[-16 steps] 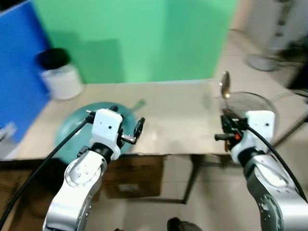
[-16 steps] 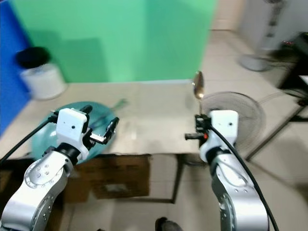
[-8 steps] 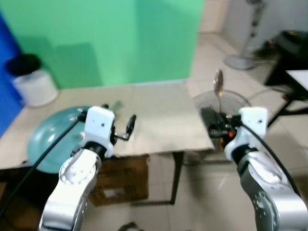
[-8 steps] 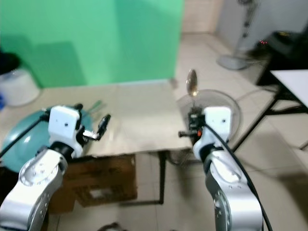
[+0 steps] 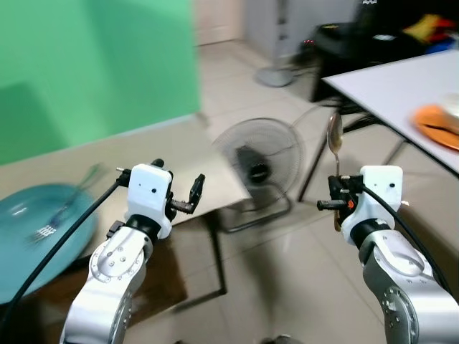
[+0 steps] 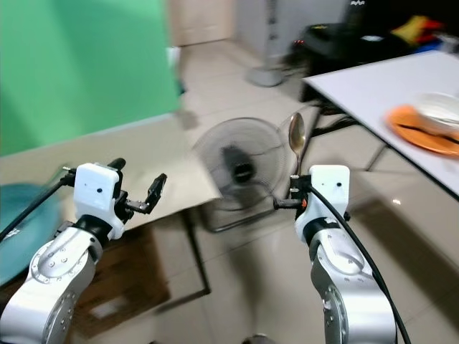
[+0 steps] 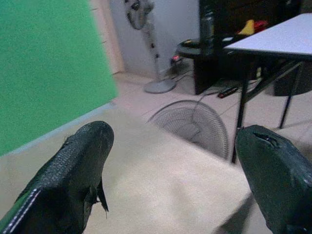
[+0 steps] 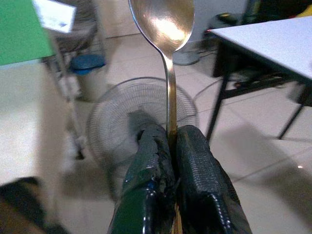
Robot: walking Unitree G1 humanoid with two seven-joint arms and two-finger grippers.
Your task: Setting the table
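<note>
My right gripper (image 8: 168, 146) is shut on a metal spoon (image 8: 165, 29), held upright with its bowl at the top; the spoon (image 5: 334, 140) rises above the right wrist, over the tiled floor. My left gripper (image 5: 183, 193) is open and holds nothing, its fingers (image 7: 73, 165) spread wide above the beige table (image 5: 86, 161). A teal plate (image 5: 29, 229) with a fork (image 5: 64, 208) on it lies at the table's left end. A white table (image 6: 401, 86) at the right carries an orange plate (image 6: 423, 132) with a white bowl (image 6: 441, 107) on it.
A floor fan (image 5: 259, 165) lies on the tiles between the two tables. A green wall (image 5: 86, 64) stands behind the beige table. A pedestal fan base (image 5: 276, 75) and dark furniture (image 5: 358, 32) stand at the back. A cardboard box (image 6: 115, 287) sits under the beige table.
The whole view has swung to the right: the beige table and teal plate slid left, and the white table with the orange plate came into view. Both grippers keep their poses.
</note>
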